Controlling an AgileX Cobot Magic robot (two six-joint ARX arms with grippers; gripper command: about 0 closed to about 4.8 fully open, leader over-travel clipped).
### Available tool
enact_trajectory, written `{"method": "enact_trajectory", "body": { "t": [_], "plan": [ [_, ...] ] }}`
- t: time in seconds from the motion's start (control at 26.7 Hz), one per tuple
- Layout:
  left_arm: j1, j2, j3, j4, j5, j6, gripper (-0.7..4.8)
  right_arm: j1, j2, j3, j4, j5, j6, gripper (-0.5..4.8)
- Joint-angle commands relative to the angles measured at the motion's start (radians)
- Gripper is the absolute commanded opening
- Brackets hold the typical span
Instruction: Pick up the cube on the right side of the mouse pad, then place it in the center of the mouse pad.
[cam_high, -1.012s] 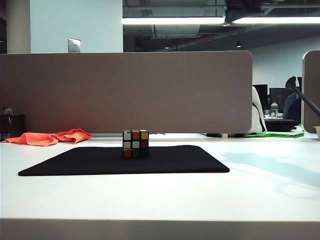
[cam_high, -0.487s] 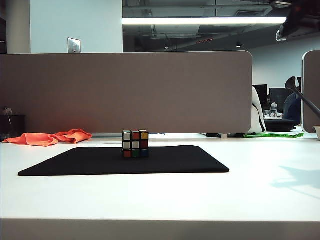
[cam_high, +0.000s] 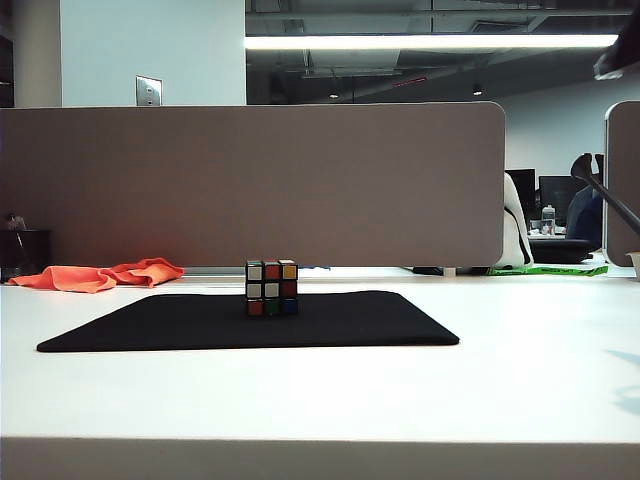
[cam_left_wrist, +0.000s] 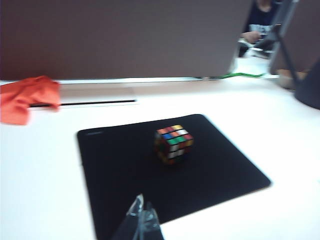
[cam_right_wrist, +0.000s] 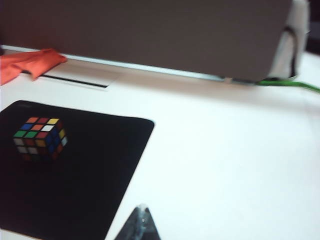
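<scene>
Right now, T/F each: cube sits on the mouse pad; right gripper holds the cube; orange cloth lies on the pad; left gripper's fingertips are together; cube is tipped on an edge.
1. The cube sits on the mouse pad. True.
2. The right gripper holds the cube. False: it is shut on nothing, high above the table, to the right of the pad, apart from the cube.
3. The orange cloth lies on the pad. False: it lies on the white table, behind the pad's left end.
4. The left gripper has its fingertips together. True.
5. The cube is tipped on an edge. False: it rests flat.
</scene>
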Motion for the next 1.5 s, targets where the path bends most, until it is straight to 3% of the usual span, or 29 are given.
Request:
{"method": "enact_trajectory", "body": {
  "t": [0.04, 0.3, 0.52, 0.71, 0.82, 0.94, 1.2, 1.27, 1.35, 1.5],
  "plan": [
    [-0.001, -0.013, 0.001, -0.023, 0.057, -0.018, -0.06, -0.002, -0.035, 0.005, -0.055, 0.037, -0.018, -0.01],
    [-0.001, -0.046, 0.001, -0.099, 0.067, -0.011, -0.06, -0.03, -0.126, -0.065, -0.078, 0.055, -0.015, -0.01],
    [-0.001, -0.085, 0.001, -0.139, 0.169, -0.019, -0.06, -0.125, -0.42, -0.203, -0.109, 0.011, 0.071, -0.01],
    [-0.001, -0.085, 0.001, -0.14, 0.177, -0.023, -0.06, -0.151, -0.542, -0.205, -0.23, -0.026, 0.089, -0.01],
    [-0.001, -0.085, 0.001, -0.133, 0.119, -0.021, -0.06, -0.15, -0.613, -0.213, -0.25, 0.035, 0.085, -0.01],
    [0.0, -0.085, 0.001, -0.083, 0.034, -0.026, -0.06, -0.151, -0.639, -0.225, -0.24, 0.166, 0.084, -0.01],
    [0.0, -0.085, 0.001, 0.014, -0.037, -0.04, -0.06, -0.148, -0.64, -0.3, -0.15, 0.164, 0.084, -0.01],
    [0.0, -0.085, 0.0, 0.039, -0.068, -0.038, -0.06, -0.148, -0.64, -0.335, -0.087, 0.164, 0.083, -0.01],
    [0.0, -0.085, -0.018, 0.086, -0.068, -0.037, -0.06, -0.148, -0.64, -0.424, 0.099, 0.156, 0.034, -0.01],
    [-0.001, -0.085, -0.054, 0.122, -0.056, -0.038, -0.06, -0.148, -0.64, -0.478, 0.16, 0.156, 0.005, -0.01]
  ]
}}
